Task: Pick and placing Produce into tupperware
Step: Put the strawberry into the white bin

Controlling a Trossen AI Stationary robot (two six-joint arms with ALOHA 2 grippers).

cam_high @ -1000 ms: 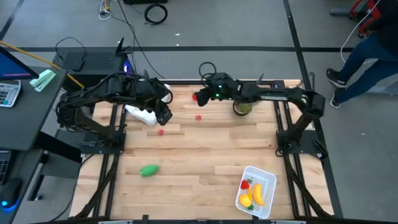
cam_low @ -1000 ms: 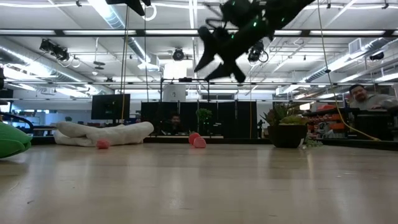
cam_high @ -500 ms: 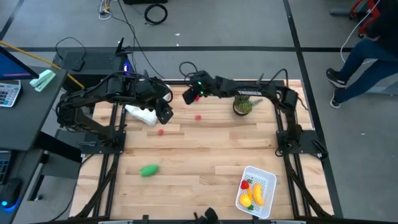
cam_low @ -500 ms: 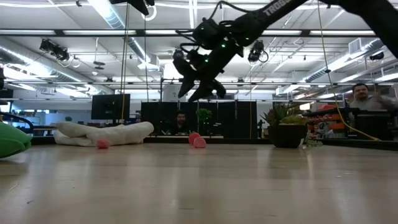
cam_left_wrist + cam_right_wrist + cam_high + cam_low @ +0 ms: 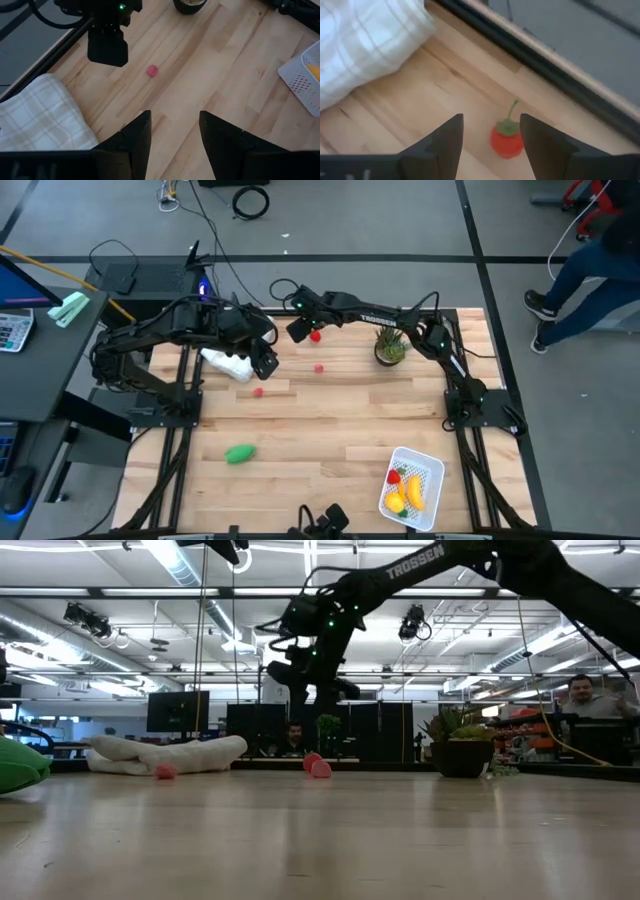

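While both jaws gape | wooden table | checked cloth | ceiling-lit hall

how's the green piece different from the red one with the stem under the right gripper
The green piece is oblong and lies near the table's front left, far from either arm. The red stemmed piece is rounder with a green cap and sits by the far edge, just ahead of the open right gripper. Both lie loose on the wood, outside the tupperware.
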